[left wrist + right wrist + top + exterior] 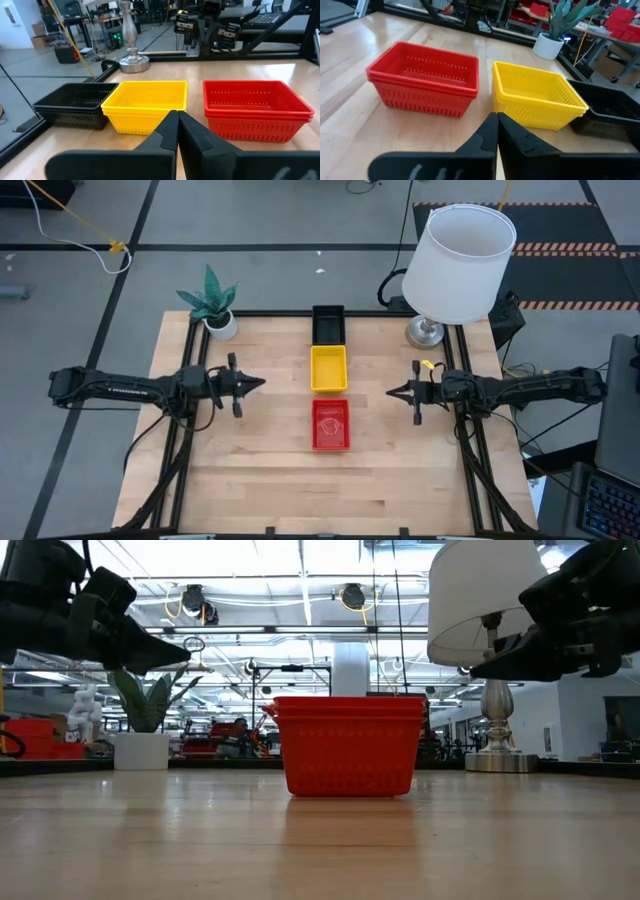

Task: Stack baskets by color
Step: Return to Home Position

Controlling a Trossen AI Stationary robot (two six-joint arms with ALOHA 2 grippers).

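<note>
Three colour groups of baskets are shown in one line down the middle of the table [250, 480]: the black baskets [328, 323] farthest, the yellow stack [329, 368] in the middle, the red stack [331, 425] nearest, each just beside the next. The left gripper [258, 383] is held above the table left of the line, its fingers pressed together and empty. The right gripper [392, 392] is held likewise to the right, near the lamp [462, 260]. Sorting is judged complete. A low sweep by either arm could clip a rim and skew a stack; the lamp base could be struck by the right arm.
</note>
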